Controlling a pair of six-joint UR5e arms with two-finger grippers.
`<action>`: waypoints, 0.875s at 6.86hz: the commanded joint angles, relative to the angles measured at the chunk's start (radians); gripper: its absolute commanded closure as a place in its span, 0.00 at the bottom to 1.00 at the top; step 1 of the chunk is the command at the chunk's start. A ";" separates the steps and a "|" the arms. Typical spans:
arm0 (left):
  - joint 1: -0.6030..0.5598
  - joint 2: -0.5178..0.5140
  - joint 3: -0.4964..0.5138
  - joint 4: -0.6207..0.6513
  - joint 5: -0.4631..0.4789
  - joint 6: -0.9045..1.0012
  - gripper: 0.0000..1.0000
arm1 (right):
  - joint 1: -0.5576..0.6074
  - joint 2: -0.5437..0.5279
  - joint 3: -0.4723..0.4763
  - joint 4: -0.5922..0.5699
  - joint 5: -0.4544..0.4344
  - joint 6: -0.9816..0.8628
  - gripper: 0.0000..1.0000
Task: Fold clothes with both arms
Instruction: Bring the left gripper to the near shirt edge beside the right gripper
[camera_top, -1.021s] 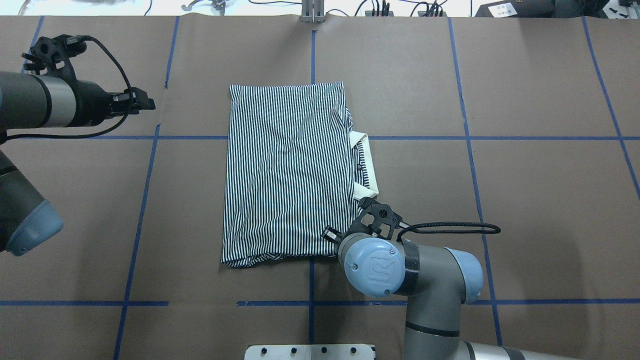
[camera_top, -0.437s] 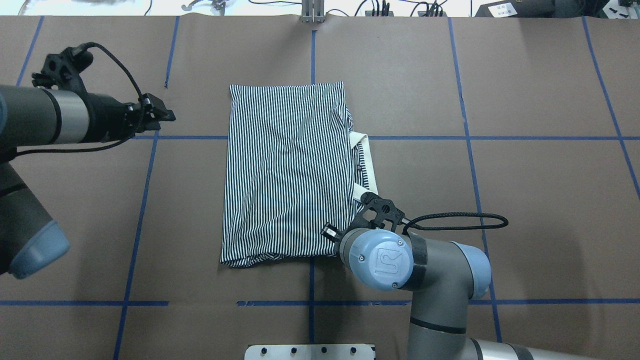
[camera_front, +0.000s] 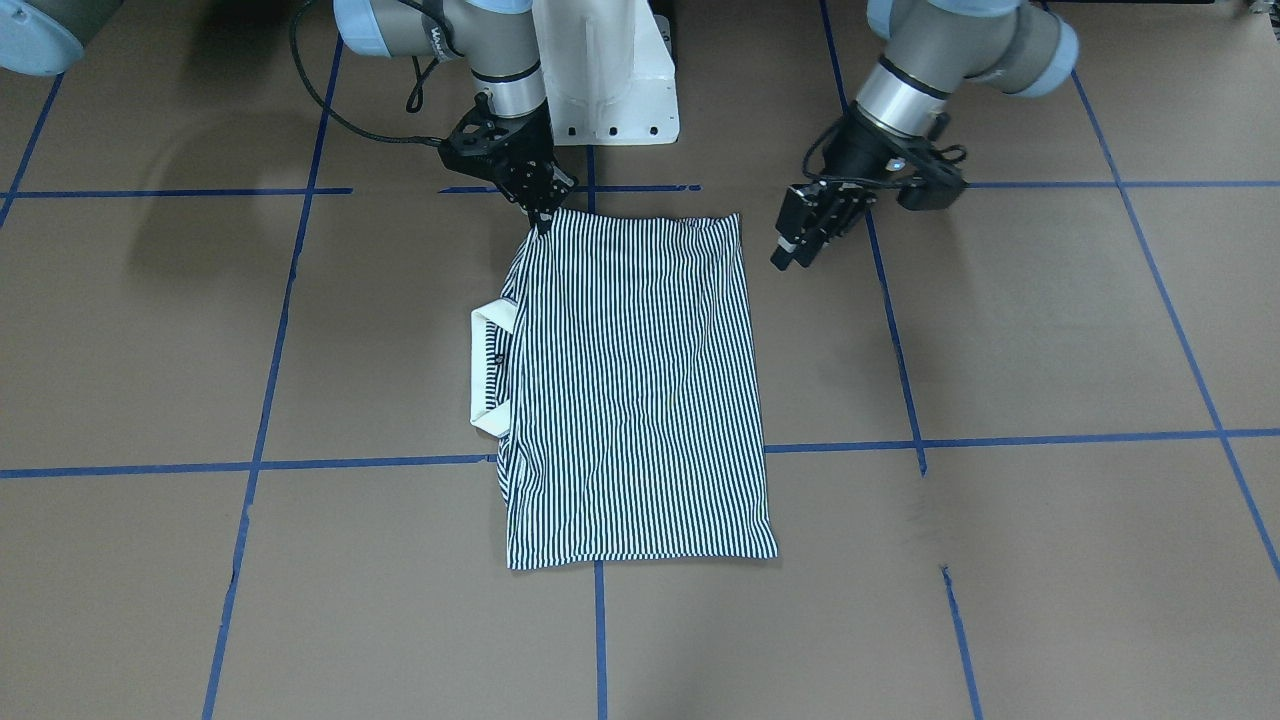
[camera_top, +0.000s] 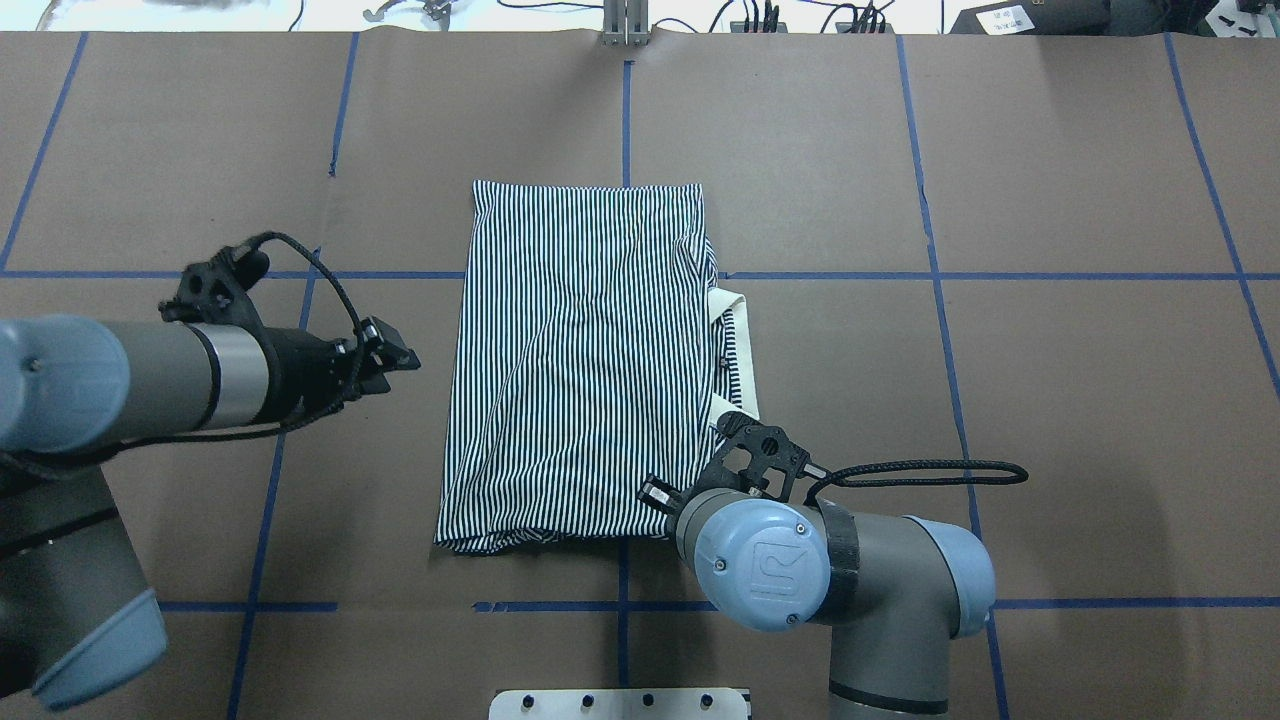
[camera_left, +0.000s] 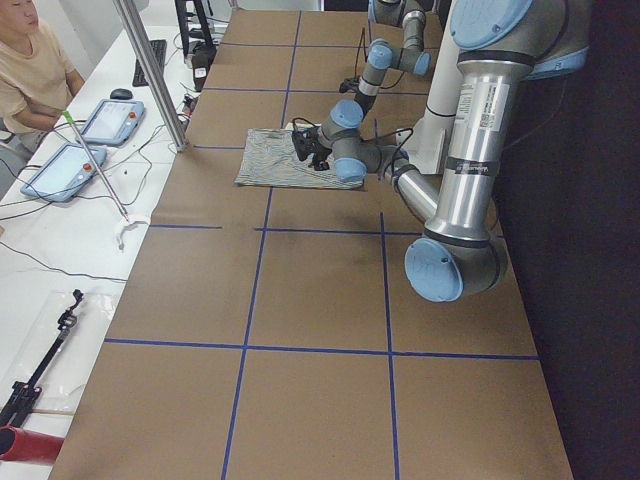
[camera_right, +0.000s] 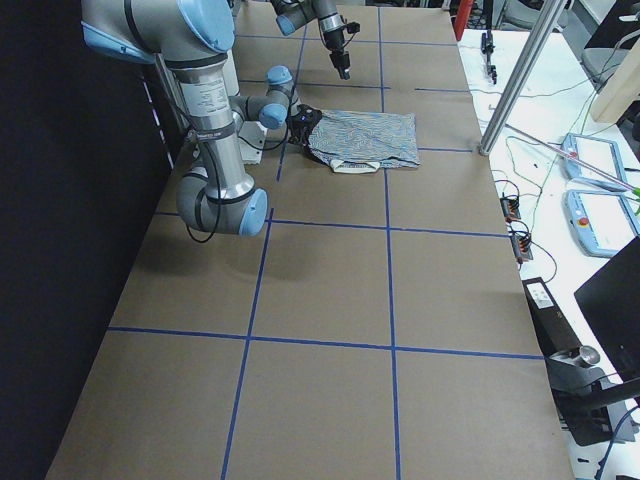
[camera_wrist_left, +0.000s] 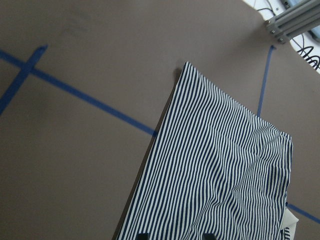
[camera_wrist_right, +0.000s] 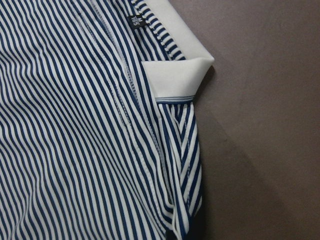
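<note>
Though apart from left pincer (camera_front: 787, 258), shirt (camera_top: 580, 360) — corner in right pincer (camera_front: 543, 217).

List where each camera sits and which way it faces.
Front-facing: across the table, facing the robot; left claw, right claw, base.
Overhead: behind the robot, looking down; left arm, right arm.
Exterior left: table's end; left arm nearest.
Exterior right: opposite end; right arm nearest.
Left wrist: over shirt's edge; fingertips show.
Right wrist: on collar; no claw.
All share the shirt.

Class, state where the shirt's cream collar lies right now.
Overhead view: the collar sticks out from the folded shirt's right edge, just beyond the right gripper.
</note>
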 joint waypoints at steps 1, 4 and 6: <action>0.150 0.004 0.020 0.038 0.094 -0.092 0.50 | -0.004 -0.005 0.005 -0.004 -0.004 -0.003 1.00; 0.258 -0.005 0.040 0.067 0.140 -0.111 0.46 | 0.004 -0.005 0.005 -0.004 -0.004 -0.006 1.00; 0.270 0.000 0.054 0.067 0.142 -0.111 0.46 | 0.004 -0.005 0.003 -0.004 -0.004 -0.013 1.00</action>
